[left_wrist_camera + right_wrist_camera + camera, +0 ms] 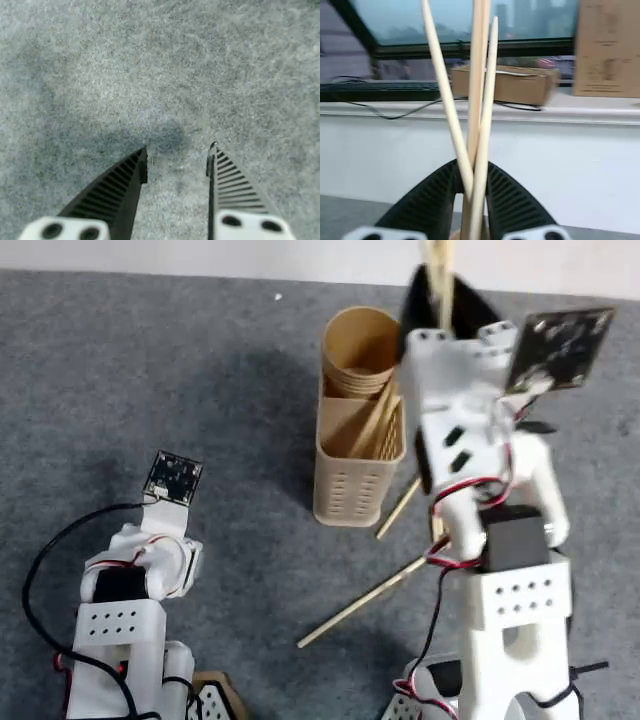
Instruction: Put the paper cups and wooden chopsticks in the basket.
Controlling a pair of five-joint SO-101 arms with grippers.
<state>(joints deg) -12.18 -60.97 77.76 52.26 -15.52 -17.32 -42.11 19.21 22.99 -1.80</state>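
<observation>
**Left gripper** (177,155): fingers apart with nothing between them, above bare grey surface (150,60).

**Loose chopsticks** (365,600): at least two lie flat on the surface beside the right arm's base, well behind and below the right fingers. Their long axes slant toward the right arm.

**Basket:** the near compartment holds stowed chopsticks (378,425), the far one stacked cups (358,340).

**Right gripper** (472,172): fingers clamped on three held chopsticks (480,75), long axis upright.

**Key relation:** the basket lies below and just beside these fingers, toward the left arm. The right arm is the nearer, so the bundle probably needs shifting sideways over the near compartment.

**Room:** beyond the fingers are a white wall (560,165), a box (505,82) and a window (530,20).
</observation>
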